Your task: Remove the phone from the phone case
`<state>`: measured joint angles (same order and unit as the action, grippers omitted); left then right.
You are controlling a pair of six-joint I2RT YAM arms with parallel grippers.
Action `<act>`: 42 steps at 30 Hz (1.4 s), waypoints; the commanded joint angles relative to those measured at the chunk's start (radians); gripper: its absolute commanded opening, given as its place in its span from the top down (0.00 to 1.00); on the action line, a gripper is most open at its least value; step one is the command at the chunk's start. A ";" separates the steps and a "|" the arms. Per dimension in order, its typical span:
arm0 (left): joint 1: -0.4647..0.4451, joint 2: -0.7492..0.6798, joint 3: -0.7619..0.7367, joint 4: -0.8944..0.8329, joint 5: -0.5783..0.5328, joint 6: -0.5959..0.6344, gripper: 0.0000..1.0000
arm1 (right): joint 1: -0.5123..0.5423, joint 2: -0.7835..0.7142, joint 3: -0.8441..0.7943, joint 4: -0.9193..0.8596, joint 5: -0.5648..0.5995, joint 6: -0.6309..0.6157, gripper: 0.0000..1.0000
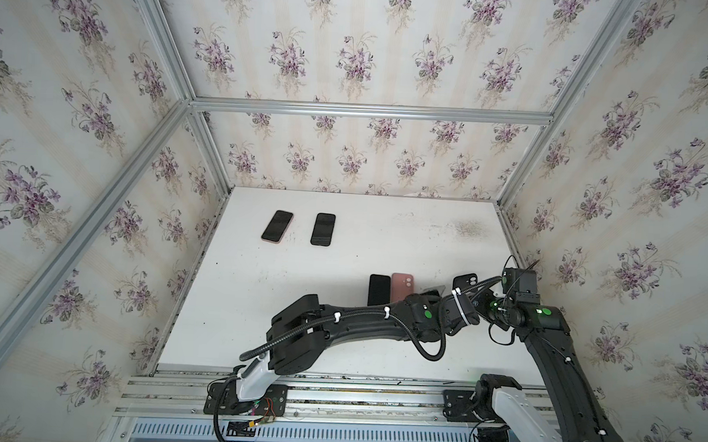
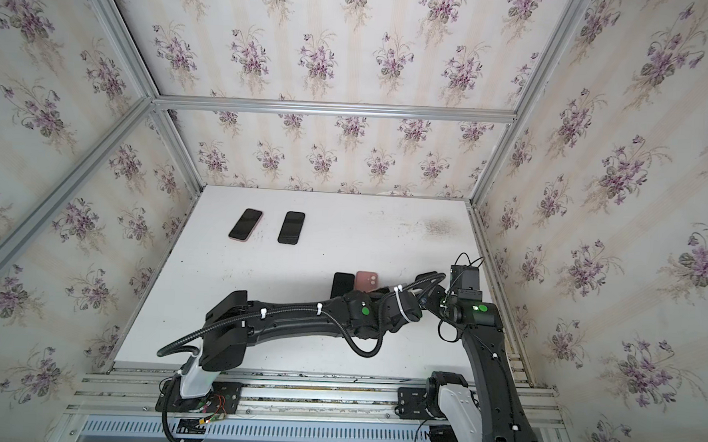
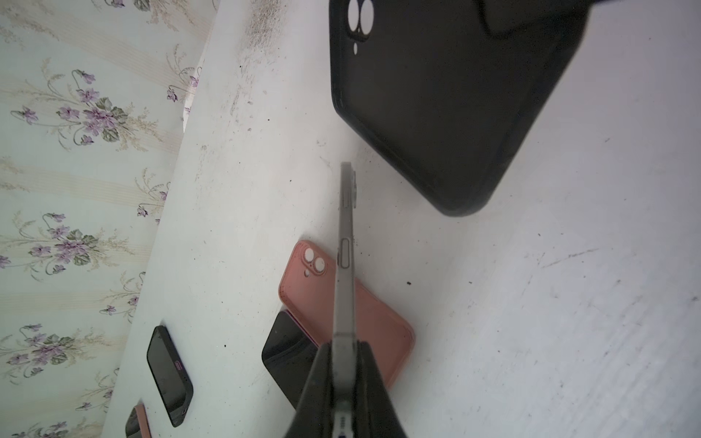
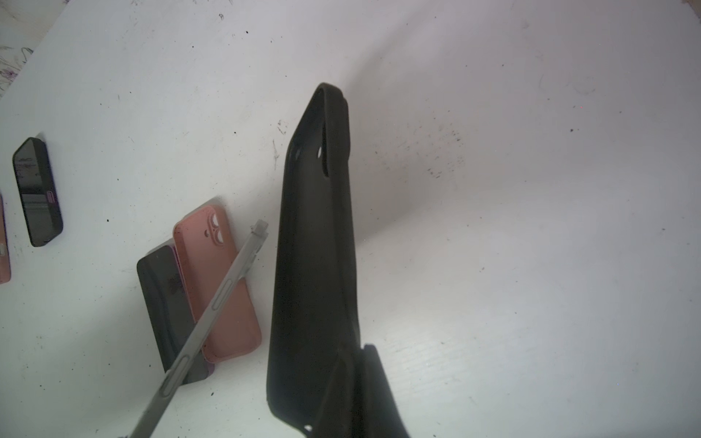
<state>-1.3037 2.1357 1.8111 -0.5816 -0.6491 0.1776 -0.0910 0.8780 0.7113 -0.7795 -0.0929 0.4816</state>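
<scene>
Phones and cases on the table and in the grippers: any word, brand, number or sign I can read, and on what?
No text can be read anywhere.
On the black phone lying screen up in the right wrist view: faint marks, too blurred to read.
On the black case, grey phone and pink case: no print visible.

You have three flat phones (image 1: pixel 277 226) (image 1: pixel 323 229) (image 1: pixel 378 290) and one silver phone (image 3: pixel 345 265). You also have one pink case (image 1: pixel 402 287) and one black case (image 3: pixel 447 106).
</scene>
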 commanded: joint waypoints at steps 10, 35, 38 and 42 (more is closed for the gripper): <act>-0.049 0.164 0.114 -0.046 -0.147 0.116 0.98 | -0.044 -0.022 -0.054 0.008 -0.047 -0.040 1.00; -0.005 0.136 0.033 -0.042 0.093 -0.067 0.76 | -0.101 -0.071 -0.024 -0.044 -0.063 -0.012 1.00; -0.004 0.148 0.045 -0.038 0.101 -0.074 0.71 | -0.101 -0.075 -0.032 -0.046 -0.062 -0.011 1.00; 0.003 0.153 0.051 -0.035 0.105 -0.101 0.69 | -0.101 -0.082 -0.041 -0.049 -0.064 -0.008 1.00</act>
<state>-1.3067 2.2868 1.8545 -0.6159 -0.5591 0.1036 -0.1921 0.8017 0.6716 -0.8318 -0.1444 0.4690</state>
